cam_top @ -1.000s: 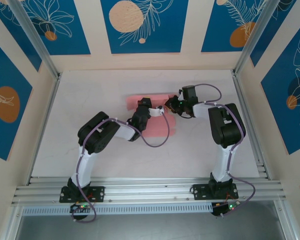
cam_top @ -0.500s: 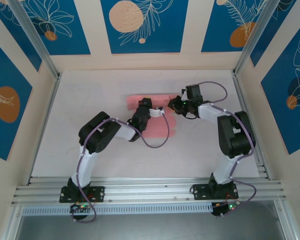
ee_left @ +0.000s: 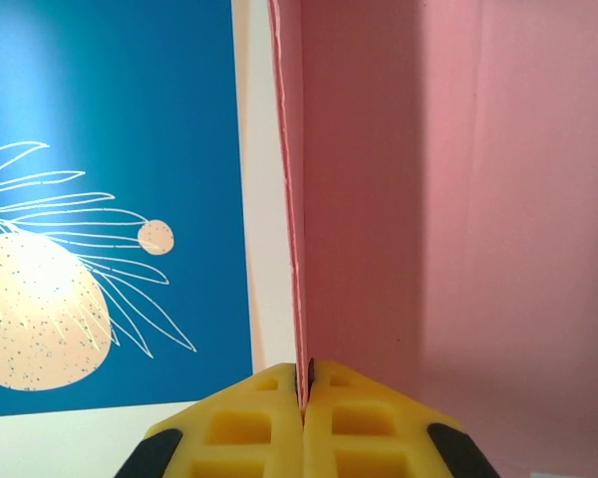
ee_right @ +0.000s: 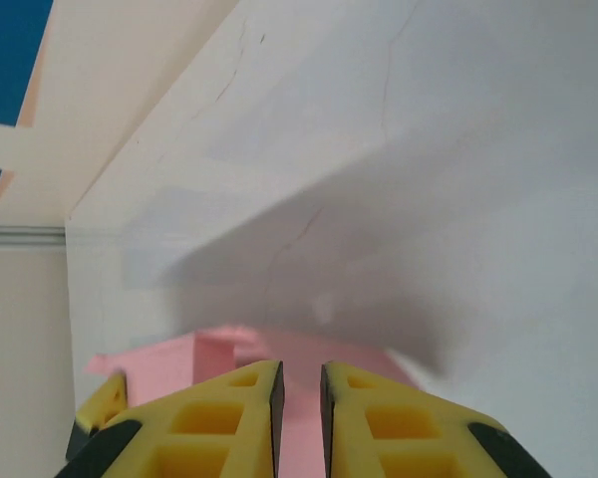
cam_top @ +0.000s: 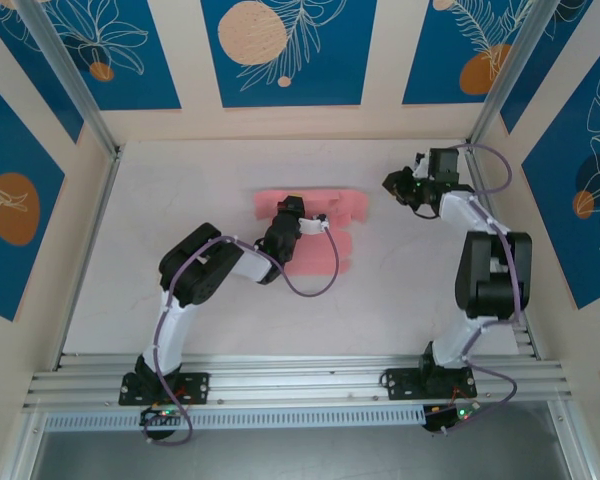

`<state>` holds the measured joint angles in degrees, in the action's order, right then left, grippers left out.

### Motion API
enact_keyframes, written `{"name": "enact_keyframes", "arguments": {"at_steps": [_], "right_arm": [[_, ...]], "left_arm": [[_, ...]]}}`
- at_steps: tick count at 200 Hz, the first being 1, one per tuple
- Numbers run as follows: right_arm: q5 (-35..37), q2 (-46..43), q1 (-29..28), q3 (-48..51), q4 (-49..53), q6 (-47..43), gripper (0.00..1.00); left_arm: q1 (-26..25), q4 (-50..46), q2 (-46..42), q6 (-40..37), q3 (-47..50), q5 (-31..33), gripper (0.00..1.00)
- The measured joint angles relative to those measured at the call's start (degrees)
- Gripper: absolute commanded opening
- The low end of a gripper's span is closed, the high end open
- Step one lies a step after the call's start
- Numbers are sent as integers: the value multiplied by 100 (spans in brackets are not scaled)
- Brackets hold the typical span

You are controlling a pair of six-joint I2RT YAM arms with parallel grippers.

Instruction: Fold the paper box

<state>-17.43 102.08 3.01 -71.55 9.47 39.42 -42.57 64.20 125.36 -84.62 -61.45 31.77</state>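
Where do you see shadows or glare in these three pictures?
Left wrist: the paper box carries a darker band along its edge. Right wrist: a broad soft shadow crosses the white table. Top external: light is even, without glare.

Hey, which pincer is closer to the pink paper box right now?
Left. The left pincer is shut on an edge of the paper box, touching it. The right pincer hangs off to the box's right, apart from it, holding nothing.
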Motion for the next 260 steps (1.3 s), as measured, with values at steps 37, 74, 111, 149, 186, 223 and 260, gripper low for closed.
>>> {"name": "enact_keyframes", "arguments": {"at_steps": [37,74,111,149,186,223,260], "right_arm": [[-726,1563,0,-1021,-153,-92,20],[-1202,2356,-160,-1460,-142,-138,20],[-1432,2203,-387,-1150,-328,-201,21],[-1451,1665,-516,-385,-494,-291,21],[-1445,1314,-579,76,-723,-391,22],[-1427,1115,-662,560,-1032,-400,24],[-1307,986,-927,822,-1281,-535,31]], "left_arm": [[0,22,13,-2,0,0,0],[0,44,24,-39,0,0,0],[0,96,46,-109,0,0,0],[0,98,61,-146,0,-11,0],[0,98,63,-149,0,-15,0],[0,98,63,-149,0,-15,0],[0,96,63,-149,0,-15,0]]}}
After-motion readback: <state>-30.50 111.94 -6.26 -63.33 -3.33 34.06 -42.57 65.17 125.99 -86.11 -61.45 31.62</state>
